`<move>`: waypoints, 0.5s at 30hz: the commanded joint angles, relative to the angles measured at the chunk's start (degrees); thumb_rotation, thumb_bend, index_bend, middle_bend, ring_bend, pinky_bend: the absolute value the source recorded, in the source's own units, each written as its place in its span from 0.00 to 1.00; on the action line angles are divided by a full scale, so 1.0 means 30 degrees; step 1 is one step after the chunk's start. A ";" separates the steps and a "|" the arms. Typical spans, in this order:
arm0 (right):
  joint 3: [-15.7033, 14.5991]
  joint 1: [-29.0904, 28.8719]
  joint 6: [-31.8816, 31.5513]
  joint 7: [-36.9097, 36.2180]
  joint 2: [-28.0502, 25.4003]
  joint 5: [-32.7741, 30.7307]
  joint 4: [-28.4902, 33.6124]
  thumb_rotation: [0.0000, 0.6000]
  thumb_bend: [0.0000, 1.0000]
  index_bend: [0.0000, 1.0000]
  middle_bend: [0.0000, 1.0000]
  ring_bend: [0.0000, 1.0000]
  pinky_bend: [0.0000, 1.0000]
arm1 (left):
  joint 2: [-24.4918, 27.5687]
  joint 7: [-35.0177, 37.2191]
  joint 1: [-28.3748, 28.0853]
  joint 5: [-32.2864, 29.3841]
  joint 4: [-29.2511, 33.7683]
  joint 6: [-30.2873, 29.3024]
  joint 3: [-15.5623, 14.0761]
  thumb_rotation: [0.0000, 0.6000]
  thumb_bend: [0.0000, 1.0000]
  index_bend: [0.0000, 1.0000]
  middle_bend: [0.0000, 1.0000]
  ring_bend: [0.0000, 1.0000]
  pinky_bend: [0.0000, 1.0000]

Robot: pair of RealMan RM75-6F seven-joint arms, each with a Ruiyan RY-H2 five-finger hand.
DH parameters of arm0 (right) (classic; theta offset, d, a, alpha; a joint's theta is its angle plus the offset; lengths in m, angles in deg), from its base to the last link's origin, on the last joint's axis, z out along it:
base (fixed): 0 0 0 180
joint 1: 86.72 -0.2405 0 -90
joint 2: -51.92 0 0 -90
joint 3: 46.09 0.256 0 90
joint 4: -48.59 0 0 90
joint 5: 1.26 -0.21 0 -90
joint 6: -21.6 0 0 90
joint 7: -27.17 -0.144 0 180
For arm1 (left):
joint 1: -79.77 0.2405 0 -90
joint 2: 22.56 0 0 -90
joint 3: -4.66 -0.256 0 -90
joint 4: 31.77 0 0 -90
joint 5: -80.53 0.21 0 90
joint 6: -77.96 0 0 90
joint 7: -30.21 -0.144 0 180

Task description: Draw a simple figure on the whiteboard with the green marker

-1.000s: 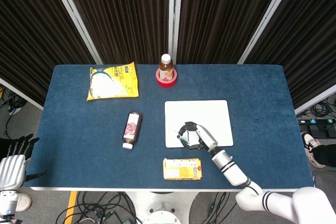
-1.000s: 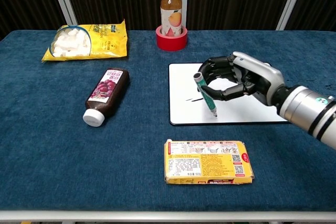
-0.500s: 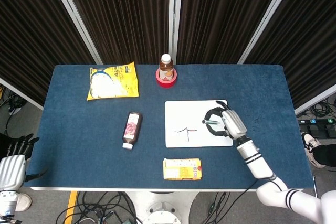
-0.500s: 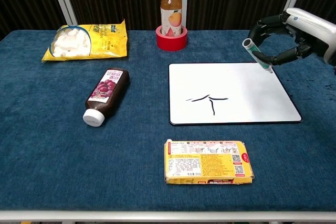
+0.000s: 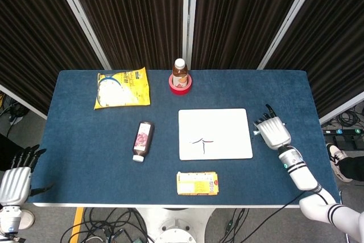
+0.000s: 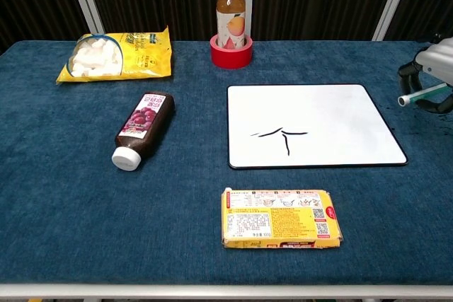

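Note:
The white whiteboard [image 5: 227,120] [image 6: 333,111] lies flat at the centre right of the blue table. On its lower left part is a small figure of a few dark strokes [image 5: 203,141] [image 6: 283,134]. My right hand [image 5: 272,132] [image 6: 433,76] is just off the board's right edge, above the cloth. It grips the green marker [image 6: 425,94], which lies nearly level with its pale end toward the board. My left hand [image 5: 16,176] hangs beyond the table's near left corner, fingers apart and holding nothing.
A yellow snack bag [image 5: 122,88] [image 6: 119,54] lies at the back left. A drink bottle [image 5: 180,72] [image 6: 231,12] stands in a red tape roll [image 6: 231,54] at the back centre. A dark bottle [image 5: 143,140] [image 6: 141,129] lies left of the board. A yellow box [image 5: 197,183] [image 6: 281,218] sits at the front edge.
My right hand has lifted the marker off the board and carried it right, past the board's right edge. The drawn strokes are now uncovered. The left hand stays put.

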 commanded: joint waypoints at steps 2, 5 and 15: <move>-0.0602 0.0039 0.0318 0.0109 0.1502 0.0340 -0.2650 1.00 0.41 0.64 0.54 0.24 0.00 | 0.0002 -0.0160 -0.0055 -0.0035 0.0102 0.0083 0.0003 1.00 0.10 0.15 0.06 0.01 0.00; -0.0648 -0.0044 0.0425 -0.0692 0.2258 0.0498 -0.3796 1.00 0.41 0.62 0.52 0.22 0.00 | 0.0033 -0.0215 -0.0083 -0.0083 0.0184 0.0149 0.0005 1.00 0.10 0.15 0.06 0.01 0.00; -0.0873 0.0104 0.1012 -0.0784 0.3348 0.0539 -0.5664 1.00 0.41 0.32 0.29 0.01 0.00 | 0.0125 -0.0276 -0.0043 -0.0140 0.0288 0.0119 -0.0021 1.00 0.10 0.15 0.06 0.01 0.00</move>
